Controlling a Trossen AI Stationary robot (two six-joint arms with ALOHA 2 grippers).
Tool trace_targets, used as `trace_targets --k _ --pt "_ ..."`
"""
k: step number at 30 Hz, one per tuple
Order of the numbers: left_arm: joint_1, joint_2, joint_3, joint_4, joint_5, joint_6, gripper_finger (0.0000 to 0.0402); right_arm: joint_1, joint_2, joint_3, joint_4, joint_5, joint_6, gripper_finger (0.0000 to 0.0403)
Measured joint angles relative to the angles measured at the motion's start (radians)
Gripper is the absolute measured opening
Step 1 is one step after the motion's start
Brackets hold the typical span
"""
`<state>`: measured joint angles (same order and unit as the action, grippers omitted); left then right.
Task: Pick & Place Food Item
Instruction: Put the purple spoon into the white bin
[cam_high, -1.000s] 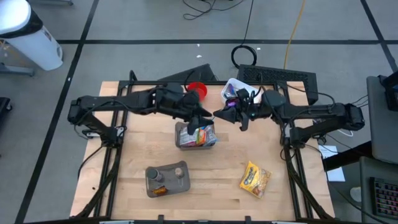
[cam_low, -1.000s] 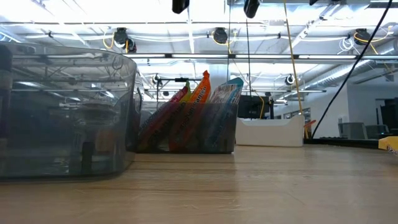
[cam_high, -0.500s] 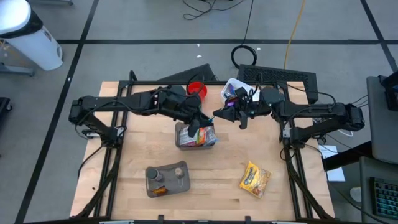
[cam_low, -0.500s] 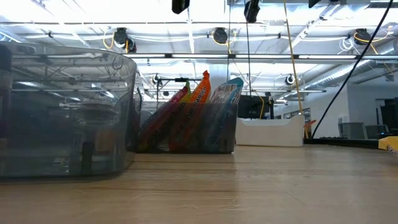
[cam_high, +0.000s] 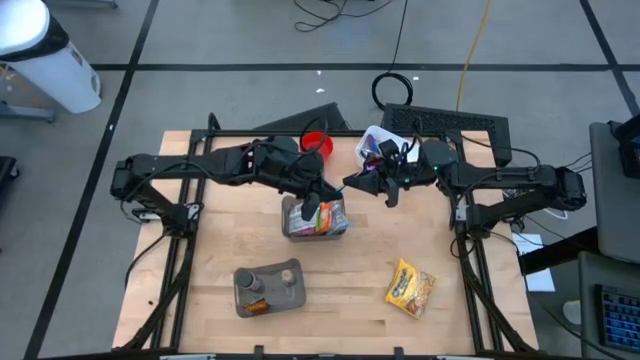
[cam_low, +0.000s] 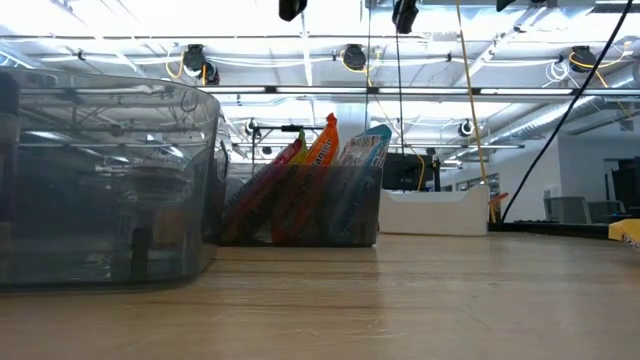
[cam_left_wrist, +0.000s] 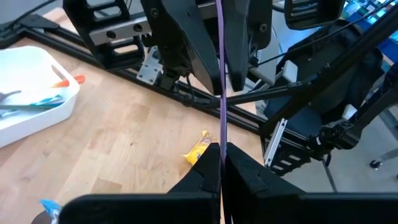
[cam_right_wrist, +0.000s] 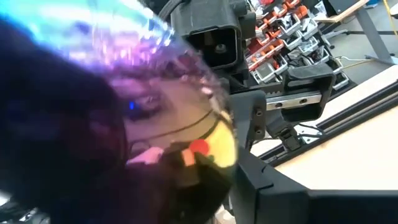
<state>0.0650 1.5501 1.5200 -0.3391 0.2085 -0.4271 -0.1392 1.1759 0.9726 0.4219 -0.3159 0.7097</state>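
Two arms meet above the table. Left gripper: fingers together, pinching the edge of a purple packet. Right gripper: clamped on the same packet, held in the air between both, above the centre bin's far edge. Four containers: red bowl; grey centre bin holding upright snack packets; white tray holding utensils; grey tub, contents unclear. One yellow packet lies loose on the table.
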Motion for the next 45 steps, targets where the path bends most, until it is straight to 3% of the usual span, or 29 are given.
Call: trace_targets --k 14,20,25,34,45 --pt "0.005 0.0 0.0 0.135 -0.016 0.013 0.0005 0.002 0.0 0.0 0.089 -0.011 -0.028 0.012" --pt "0.004 0.0 0.0 0.193 -0.078 0.004 0.0005 0.001 0.0 0.0 0.172 0.012 -0.065 0.0163" --pt "-0.011 0.0 0.0 0.192 -0.167 0.0 0.0005 0.001 -0.007 -0.001 0.179 0.101 -0.126 0.0177" --pt "-0.021 0.0 0.0 0.244 -0.196 -0.001 0.0005 0.001 -0.008 -0.001 0.183 0.161 -0.154 0.0139" --pt "-0.021 0.019 0.0 0.268 -0.205 -0.009 0.0005 0.002 -0.008 -0.001 0.192 0.188 -0.203 0.0008"
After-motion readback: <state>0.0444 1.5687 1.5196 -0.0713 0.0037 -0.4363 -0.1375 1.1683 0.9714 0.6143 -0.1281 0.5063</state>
